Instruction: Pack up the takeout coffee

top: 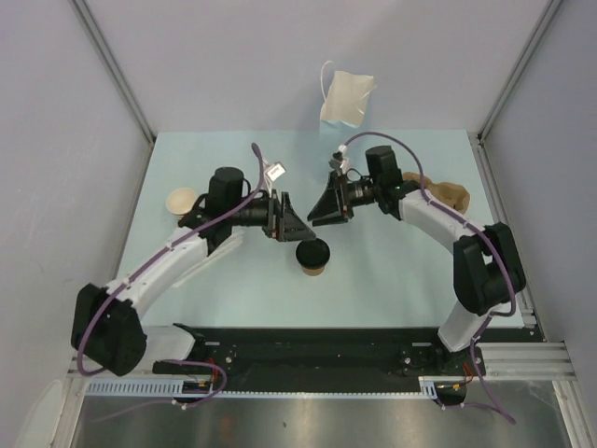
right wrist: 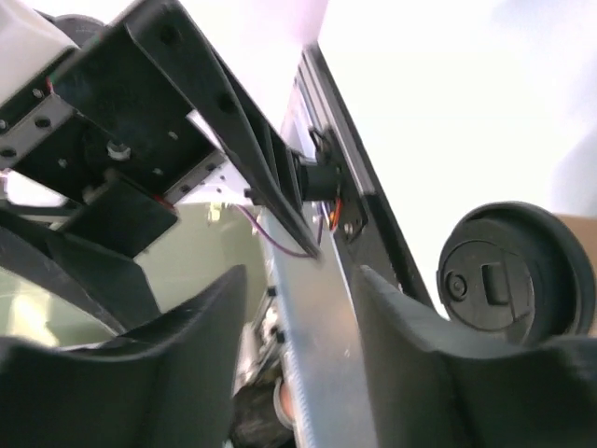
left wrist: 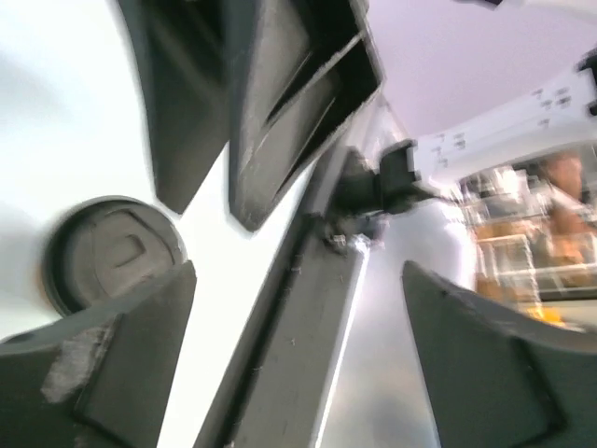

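- Standing upright near the middle of the pale blue table (top: 401, 271), the takeout coffee (top: 313, 255) has its black lid on, with a strip of kraft-brown side showing below the lid.
- It stands apart from both my grippers, which hang just beyond its far side with their tips turned toward each other and a narrow gap between them.
- My left gripper (top: 291, 218) is spread wide, with nothing between its fingers (left wrist: 103, 373). In my left wrist view the lidded cup lies off to the left, partly hidden behind one of them.
- My right gripper (top: 324, 205) is parted too, with a narrower gap, and it holds nothing. In my right wrist view the cup sits to the right of its fingers (right wrist: 438, 373), outside the gap.
- A stack of tan cups (top: 181, 201) stands to the left, just beside my left arm.
- A crumpled brown paper (top: 450, 194) lies on the right, close against my right arm.
- A white bag (top: 347, 98) stands at the table's far edge, well apart from the coffee.
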